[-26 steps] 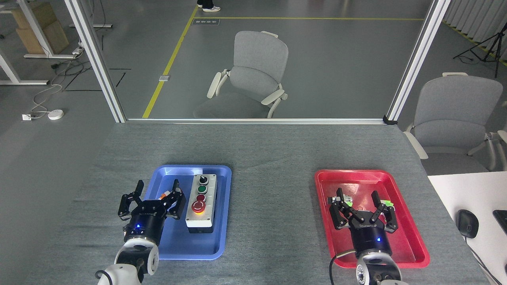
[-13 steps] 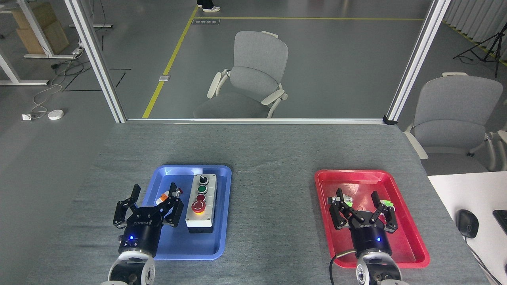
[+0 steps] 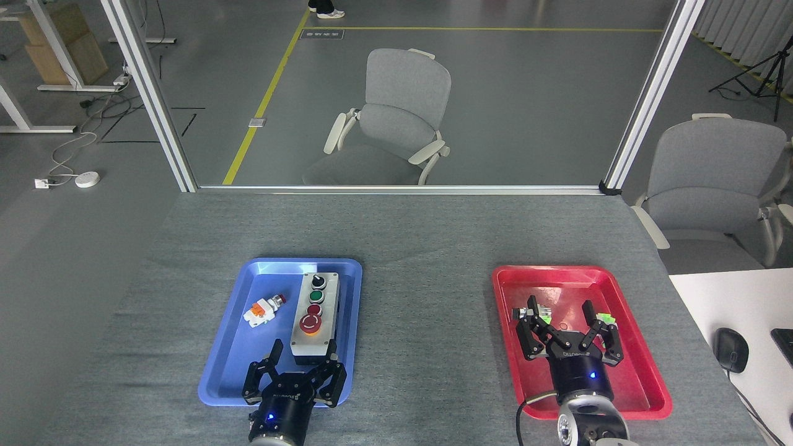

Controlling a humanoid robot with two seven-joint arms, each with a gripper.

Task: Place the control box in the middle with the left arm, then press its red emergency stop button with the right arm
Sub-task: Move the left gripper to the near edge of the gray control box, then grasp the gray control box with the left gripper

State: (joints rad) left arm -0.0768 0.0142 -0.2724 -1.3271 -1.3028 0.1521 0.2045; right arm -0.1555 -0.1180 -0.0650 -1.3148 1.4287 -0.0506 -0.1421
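Item: control box (image 3: 315, 319), oblong, light grey on a black base. It lies lengthwise in the right half of the blue tray (image 3: 223, 371), on the left part of the counter (image 3: 427, 248). Along its top, far to near: black knob, green button, small dark-red button, then the red emergency stop button (image 3: 310, 324) on its yellow ring.

Item: loose orange-and-white switch (image 3: 262, 308) with a red tip, in the same tray, left of the box and apart from it.

Item: my left gripper (image 3: 306, 359), at the near end of the blue tray, just before the box's near end. Its jaws stand wide and hold nothing; the right fingertip is close to the box's black base, and I cannot tell whether they touch.

Item: my right gripper (image 3: 562, 310), over the red tray (image 3: 650, 378) on the right. Its jaws stand wide and empty. Small green-and-white pieces (image 3: 606, 318) lie in the tray beneath them.

Item: the middle (image 3: 427, 322), bare grey fabric-textured counter between the two trays.
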